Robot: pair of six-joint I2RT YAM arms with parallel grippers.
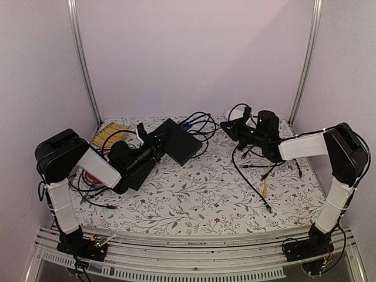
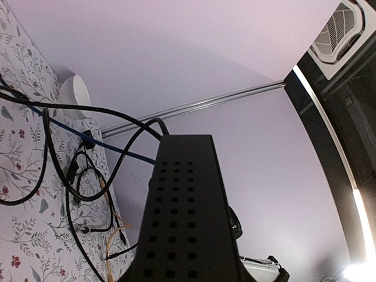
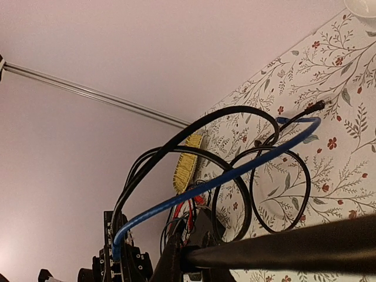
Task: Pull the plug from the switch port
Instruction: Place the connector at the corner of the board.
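Top external view: left gripper [image 1: 156, 144] clamps one end of the switch [image 1: 181, 141]; right gripper [image 1: 231, 127] closed, well apart.

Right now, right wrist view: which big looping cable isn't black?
The blue cable, arching diagonally across the frame; the other loops around it are black cables.

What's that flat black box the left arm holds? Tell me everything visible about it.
The switch is a flat, matte black rectangular box with rows of small square vent holes on one face. The left gripper clamps its near end, holding it seemingly tilted above the flowered table; cables bunch at its far edge.
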